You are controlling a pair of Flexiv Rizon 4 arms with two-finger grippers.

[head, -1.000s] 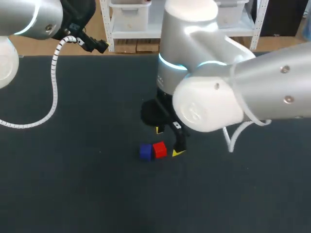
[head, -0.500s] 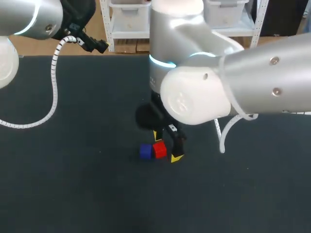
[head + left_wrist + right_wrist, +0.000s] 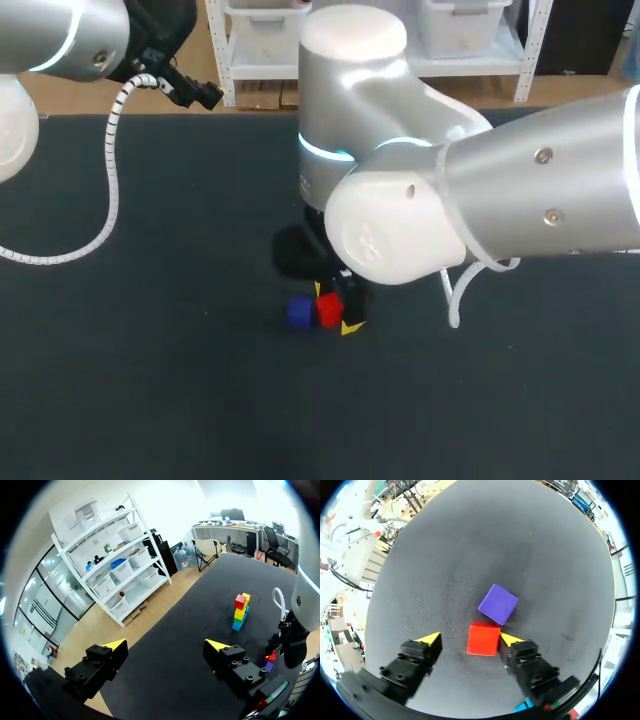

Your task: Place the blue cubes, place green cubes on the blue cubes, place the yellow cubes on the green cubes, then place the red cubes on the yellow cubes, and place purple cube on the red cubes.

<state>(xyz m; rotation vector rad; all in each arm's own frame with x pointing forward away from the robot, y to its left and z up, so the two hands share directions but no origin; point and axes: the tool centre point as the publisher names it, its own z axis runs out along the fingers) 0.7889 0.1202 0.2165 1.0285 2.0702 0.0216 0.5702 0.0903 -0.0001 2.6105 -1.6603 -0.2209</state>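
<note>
The right gripper (image 3: 470, 640) straddles the red cube (image 3: 483, 638), fingers wide, one yellow tip just beside the cube, the other well apart (slack on that side). The purple cube (image 3: 498, 603) lies just ahead, its corner at the red one's edge. From the head view, both sit mid-frame on the dark table (image 3: 150, 380), well apart from its far edge at the top. The left gripper (image 3: 166, 645), spread wide, hangs upper left, a stack of cubes (image 3: 240, 614) well ahead of it.

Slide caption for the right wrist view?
Right gripper with jaws open and the red cube between them on the dark table; purple cube just ahead.
</note>
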